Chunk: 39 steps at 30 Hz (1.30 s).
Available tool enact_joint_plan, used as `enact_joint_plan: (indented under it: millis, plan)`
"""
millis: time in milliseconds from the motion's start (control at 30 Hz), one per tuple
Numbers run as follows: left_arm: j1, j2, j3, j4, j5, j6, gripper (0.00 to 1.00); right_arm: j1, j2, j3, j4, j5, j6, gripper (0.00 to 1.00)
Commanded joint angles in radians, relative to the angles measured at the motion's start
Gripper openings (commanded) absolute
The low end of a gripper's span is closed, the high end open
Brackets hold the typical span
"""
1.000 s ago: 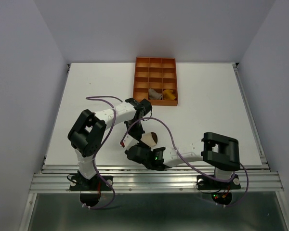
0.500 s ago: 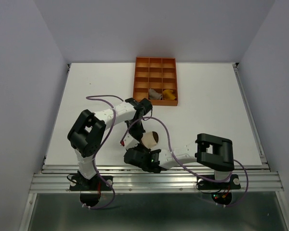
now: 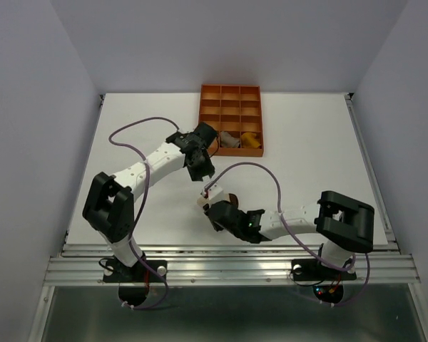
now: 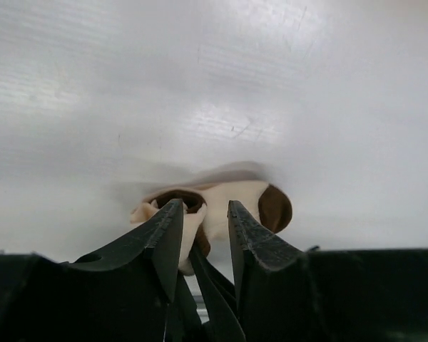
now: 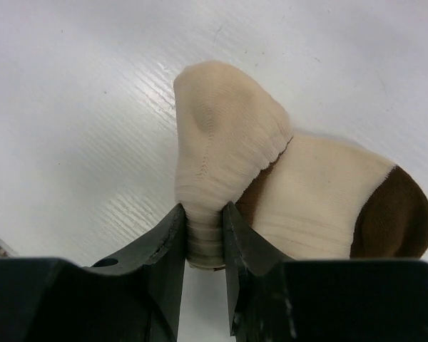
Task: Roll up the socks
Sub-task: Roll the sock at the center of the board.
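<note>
Right jaws: nearest, I pinch the cuff of one cream sock [image 5: 299, 192], which lies on the surface [image 5: 71, 107].
Left jaws: farther out, off the surface, mine stand partly open, gripping nothing.
Tray [image 3: 210, 107]: one, orange, twelve compartments.
Socks in tray: two, taupe sock [image 3: 230, 140] and yellow sock [image 3: 251, 140], nearest row, neighbouring compartments.
</note>
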Motion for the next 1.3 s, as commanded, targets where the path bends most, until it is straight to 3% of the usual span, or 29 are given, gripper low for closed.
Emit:
enact_joint_plan:
  millis: [0,400,833,1267]
  plan:
    - [0.060,-0.063,0.020,0.101,-0.084,0.002,0.43,-0.064,-0.033,-0.078,0.039,-0.156,0.084,0.01]
    - [0.096,-0.107,-0.098,0.239,-0.013,0.057,0.43,-0.376,-0.202,-0.394,0.317,-0.549,0.434,0.01]
    - [0.020,-0.070,-0.288,0.570,0.409,0.154,0.43,-0.580,-0.157,-0.541,0.345,-0.648,0.629,0.01]
    - [-0.050,0.025,-0.281,0.618,0.412,0.168,0.44,-0.637,-0.084,-0.538,0.334,-0.687,0.647,0.01]
